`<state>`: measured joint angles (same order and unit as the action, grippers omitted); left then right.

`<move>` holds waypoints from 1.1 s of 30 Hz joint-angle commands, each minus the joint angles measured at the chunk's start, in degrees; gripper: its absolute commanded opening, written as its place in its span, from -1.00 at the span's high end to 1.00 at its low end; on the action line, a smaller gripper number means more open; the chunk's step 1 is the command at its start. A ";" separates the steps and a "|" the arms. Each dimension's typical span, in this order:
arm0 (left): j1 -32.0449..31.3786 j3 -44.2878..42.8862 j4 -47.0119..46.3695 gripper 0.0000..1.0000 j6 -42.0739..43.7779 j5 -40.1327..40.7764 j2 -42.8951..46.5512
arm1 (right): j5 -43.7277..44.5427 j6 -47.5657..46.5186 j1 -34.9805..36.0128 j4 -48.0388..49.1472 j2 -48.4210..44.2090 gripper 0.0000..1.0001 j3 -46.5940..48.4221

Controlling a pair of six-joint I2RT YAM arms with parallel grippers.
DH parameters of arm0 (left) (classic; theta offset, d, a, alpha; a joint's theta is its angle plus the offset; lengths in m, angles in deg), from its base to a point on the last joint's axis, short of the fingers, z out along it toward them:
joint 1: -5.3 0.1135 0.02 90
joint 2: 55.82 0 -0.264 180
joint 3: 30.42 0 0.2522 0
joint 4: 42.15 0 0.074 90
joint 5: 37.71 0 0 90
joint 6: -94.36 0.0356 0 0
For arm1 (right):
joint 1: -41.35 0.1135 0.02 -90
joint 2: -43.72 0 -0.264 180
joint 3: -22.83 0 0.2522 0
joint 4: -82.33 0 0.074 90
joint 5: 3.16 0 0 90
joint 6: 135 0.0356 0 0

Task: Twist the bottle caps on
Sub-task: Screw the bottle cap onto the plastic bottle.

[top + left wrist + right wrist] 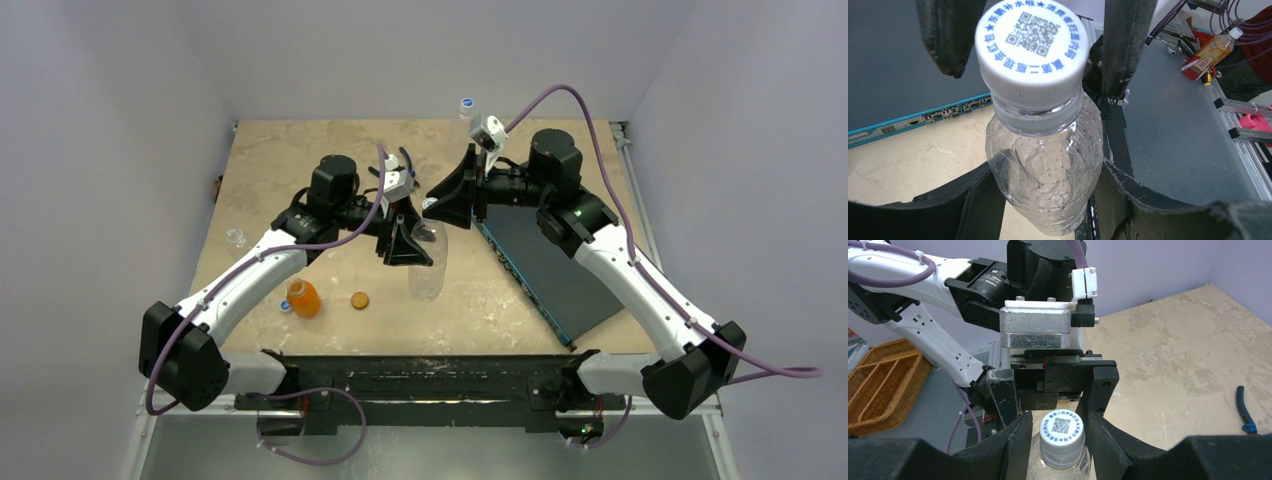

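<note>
The base of the clear plastic bottle point(1048, 165) is out of sight in both wrist views; from above, its white ribbed cap point(1062, 429) is hard to make out at the right jaws. We see the bottle over the middle of the beige worktop point(300, 160), long axis near to far, cap at the far end. Blue Chinese characters ring a QR code on the cap. Here the left jaws clamp the body. The right jaws flank the cap, and we cannot tell whether they grip it.

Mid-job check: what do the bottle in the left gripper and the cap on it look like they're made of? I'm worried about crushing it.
The bottle looks like thin clear plastic with a glossy finish. You can see through it, and its wall is dimpled and creased, so it is probably soft. The cap looks like opaque white plastic, with a matte top printed in blue and a ribbed skirt. It appears rigid.
</note>
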<state>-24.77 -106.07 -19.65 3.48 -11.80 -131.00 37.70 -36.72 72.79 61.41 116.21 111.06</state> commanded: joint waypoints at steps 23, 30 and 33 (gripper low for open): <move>0.23 2.09 -15.01 1.00 -7.37 8.80 3.49 | 2.54 2.98 -0.15 1.55 -1.67 0.51 -2.17; 0.21 1.41 -17.40 1.00 -8.08 19.77 2.85 | 8.87 3.98 0.03 -1.04 -0.07 0.57 -1.70; 0.03 0.28 -17.47 1.00 -7.64 25.39 1.98 | 13.13 3.76 0.77 -3.66 1.10 0.59 -0.47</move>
<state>-25.49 -103.25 -29.60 -3.39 2.08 -129.75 46.55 -34.17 72.48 64.79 116.01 109.86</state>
